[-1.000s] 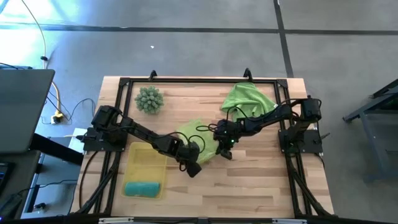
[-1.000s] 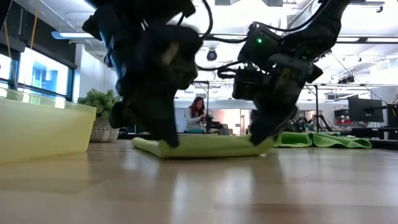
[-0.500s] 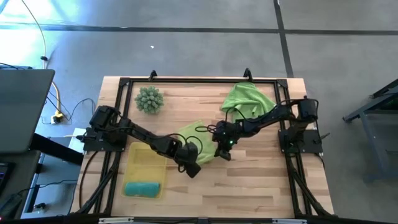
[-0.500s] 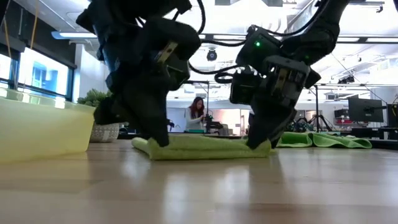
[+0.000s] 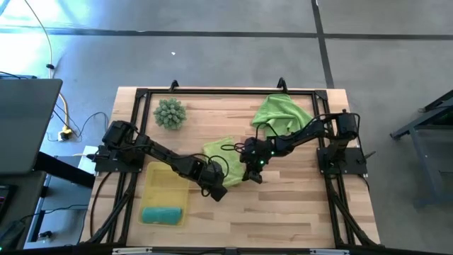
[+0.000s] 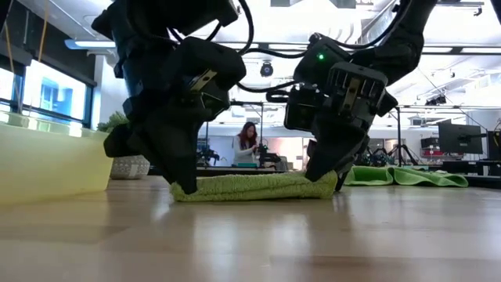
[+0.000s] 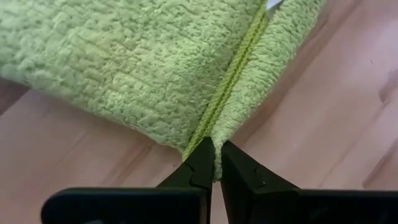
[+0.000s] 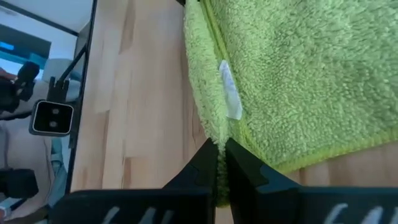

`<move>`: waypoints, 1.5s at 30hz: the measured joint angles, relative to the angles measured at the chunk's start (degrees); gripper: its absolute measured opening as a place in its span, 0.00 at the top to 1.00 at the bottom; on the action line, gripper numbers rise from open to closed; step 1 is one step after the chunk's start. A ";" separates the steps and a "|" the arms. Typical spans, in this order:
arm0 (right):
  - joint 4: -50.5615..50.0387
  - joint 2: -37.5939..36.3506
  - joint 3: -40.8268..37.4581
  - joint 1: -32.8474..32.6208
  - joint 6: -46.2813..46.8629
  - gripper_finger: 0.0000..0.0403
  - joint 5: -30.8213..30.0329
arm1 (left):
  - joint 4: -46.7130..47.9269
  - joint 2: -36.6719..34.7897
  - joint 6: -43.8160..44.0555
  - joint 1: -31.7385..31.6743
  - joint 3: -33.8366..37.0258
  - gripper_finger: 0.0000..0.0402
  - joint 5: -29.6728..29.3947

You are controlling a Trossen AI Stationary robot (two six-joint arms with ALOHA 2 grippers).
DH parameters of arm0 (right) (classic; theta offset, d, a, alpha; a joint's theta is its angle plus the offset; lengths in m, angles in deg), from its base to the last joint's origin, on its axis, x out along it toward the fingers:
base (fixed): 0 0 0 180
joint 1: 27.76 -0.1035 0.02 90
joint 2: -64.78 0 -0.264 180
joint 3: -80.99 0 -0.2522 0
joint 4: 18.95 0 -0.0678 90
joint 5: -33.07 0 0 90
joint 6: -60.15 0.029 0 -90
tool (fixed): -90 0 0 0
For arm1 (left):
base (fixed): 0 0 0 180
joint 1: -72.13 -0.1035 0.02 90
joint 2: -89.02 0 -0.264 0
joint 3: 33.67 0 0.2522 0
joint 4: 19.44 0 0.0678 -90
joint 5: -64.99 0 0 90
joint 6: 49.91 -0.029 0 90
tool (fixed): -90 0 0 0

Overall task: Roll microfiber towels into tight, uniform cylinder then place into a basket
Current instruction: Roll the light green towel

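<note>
While both arms reach to the middle of the wooden worktop (image 5: 283, 212), we log items from largest to smallest. We see the left arm coming in from the left edge and the right arm from the right edge, meeting over a folded lime green towel (image 6: 254, 186) that lies flat at mid-worktop. A second lime green towel (image 5: 282, 111) lies crumpled near the far right corner, just beyond the right arm. The translucent yellow basket (image 5: 166, 185) sits at the near left, just beside the left arm, with a rolled teal towel (image 5: 162, 214) lying inside at its near end. A spiky pale-green potted plant rests near the far left corner.

We note the left gripper (image 7: 215, 167) at the folded towel's left end, jaws clenched on a stitched edge of the cloth. The right gripper (image 8: 221, 160) is at the opposite end, jaws likewise pinched on the towel's hem, beside a small white label (image 8: 229, 98). A person sits in the room beyond.
</note>
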 joint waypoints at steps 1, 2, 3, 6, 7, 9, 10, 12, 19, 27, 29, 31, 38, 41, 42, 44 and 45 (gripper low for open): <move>-0.24 0.04 0.14 0.02 -0.01 0.98 0.18 | 0.10 0.00 0.11 -0.07 0.00 0.97 0.03; -0.19 0.04 0.16 0.02 -0.11 0.98 0.23 | -0.01 0.00 0.34 -0.09 0.00 0.97 0.16; -0.12 0.04 0.16 0.02 -0.16 0.98 0.46 | -0.44 0.00 0.53 -0.12 0.04 0.97 0.72; -0.23 0.02 0.16 0.02 0.07 0.98 3.02 | -5.25 0.09 -1.95 -0.08 0.22 0.97 6.65; -0.23 0.00 0.16 0.02 0.53 0.98 4.67 | -8.09 0.09 -3.01 0.05 0.24 0.97 9.20; -0.25 -0.02 0.16 -0.04 1.58 0.98 8.41 | -13.42 0.09 -4.57 0.18 0.22 0.97 13.75; -0.40 -0.08 0.14 -0.04 1.88 0.98 10.01 | -15.14 0.09 -4.72 0.19 0.22 0.97 14.89; -0.41 -0.20 0.10 -0.04 1.94 0.98 11.10 | -15.65 0.09 -4.76 0.17 0.20 0.97 15.07; 0.62 0.00 0.19 -0.26 -1.53 0.98 -4.04 | -3.32 0.74 4.57 0.37 0.07 0.97 6.50; 1.04 -0.02 0.14 -1.53 -11.60 0.94 -9.03 | -2.33 1.54 5.24 0.65 -0.08 0.97 5.78; 0.86 -0.63 0.08 -1.96 -14.87 0.89 -9.43 | -2.29 2.26 4.84 0.65 -0.09 0.97 6.18; -0.35 -1.80 -0.01 -1.99 -18.03 0.82 -9.60 | -1.95 2.67 4.38 0.70 -0.13 0.97 7.44; -11.62 -11.28 0.84 -0.94 -27.74 0.66 -9.87 | -1.87 2.99 2.42 0.90 -0.09 0.97 8.67; -10.54 -13.32 -0.13 -3.66 -36.91 0.65 -10.34 | -1.91 2.99 2.17 0.89 -0.07 0.97 8.44; -8.76 -13.42 -0.68 -4.90 -40.24 0.65 -11.06 | -1.84 2.99 2.16 0.89 -0.07 0.97 8.25; -4.70 -13.08 -2.02 -7.36 -46.07 0.65 -14.38 | -1.95 2.99 2.15 0.87 -0.04 0.97 8.15; -2.48 -12.51 -2.47 -8.34 -48.07 0.65 -16.76 | -1.93 2.99 2.13 0.87 -0.04 0.97 8.10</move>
